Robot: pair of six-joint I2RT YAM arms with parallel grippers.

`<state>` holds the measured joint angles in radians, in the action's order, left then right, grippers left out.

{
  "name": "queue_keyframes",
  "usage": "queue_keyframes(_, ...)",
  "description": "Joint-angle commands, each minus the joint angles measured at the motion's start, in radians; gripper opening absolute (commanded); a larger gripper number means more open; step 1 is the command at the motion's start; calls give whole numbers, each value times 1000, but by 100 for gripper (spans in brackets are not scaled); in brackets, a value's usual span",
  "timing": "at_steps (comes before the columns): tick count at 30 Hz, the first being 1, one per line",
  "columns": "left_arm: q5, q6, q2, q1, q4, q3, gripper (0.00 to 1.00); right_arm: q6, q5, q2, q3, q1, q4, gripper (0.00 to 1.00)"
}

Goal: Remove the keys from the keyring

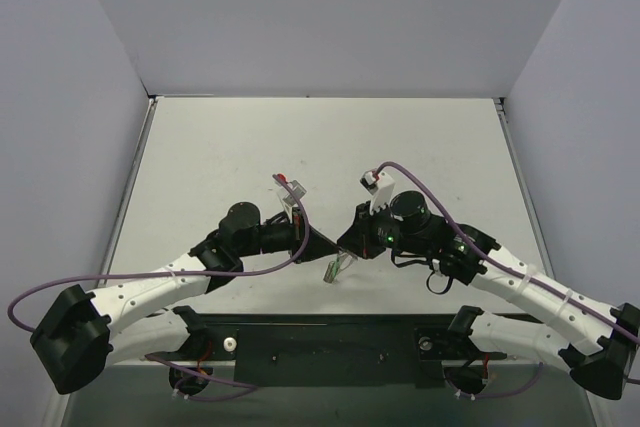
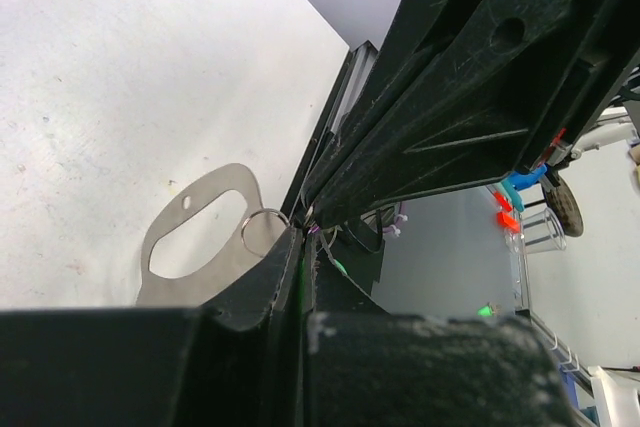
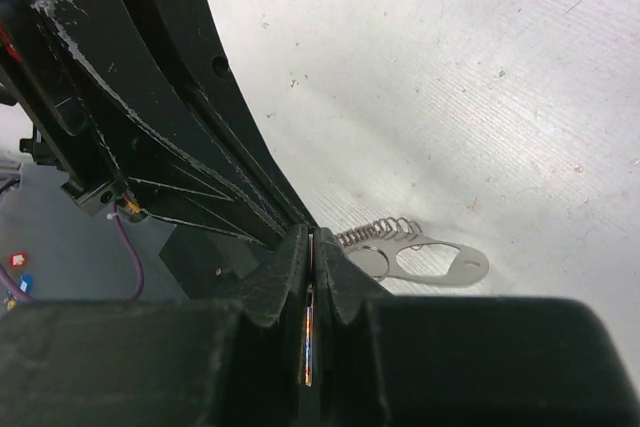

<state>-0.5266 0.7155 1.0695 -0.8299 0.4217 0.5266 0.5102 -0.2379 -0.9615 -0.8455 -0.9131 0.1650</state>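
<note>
Top view: both arms reach inward over the table (image 1: pixel 300 147), the left from 8 o'clock and the right from 4 o'clock. The left gripper (image 1: pixel 328 244) and right gripper (image 1: pixel 346 239) meet tip to tip slightly toward 6 o'clock from the table's middle. A small silvery bundle (image 1: pixel 335 269) sits at 6 o'clock from the tips, too small there to sort into parts. Left wrist view: the left gripper's fingers are pressed together, with only a hairline seam between them. The thin wire keyring (image 2: pixel 266 211) runs into that seam at the tips, so the left gripper pinches the ring. A flat silver tag (image 2: pixel 225 192) with an oval cut-out and a small round hole is at 9 o'clock from the ring, overlapped by it and seen against the white table. I cannot tell whether the tag rests on the surface or hangs above it. The right gripper's black fingers fill the 1 to 3 o'clock part of this view, touching or nearly touching the left tips. Right wrist view: the right gripper's fingers are likewise closed to a narrow slit. A short silvery chain (image 3: pixel 378 232) and the tag trail from the tips toward 3 o'clock. What the right fingers clamp is hidden at the tips, so I cannot tell. The keys cannot be told apart from the other hardware in any view.
</note>
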Motion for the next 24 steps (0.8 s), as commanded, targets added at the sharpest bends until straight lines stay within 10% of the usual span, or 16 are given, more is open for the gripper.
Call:
queue_keyframes(1, 60, 9, -25, -6, 69, 50, 0, 36, -8, 24, 13, -20, -82, 0)
queue_keyframes(24, 254, 123, -29, -5, -64, 101, 0, 142, 215, 32, 80, -112, -189, 0)
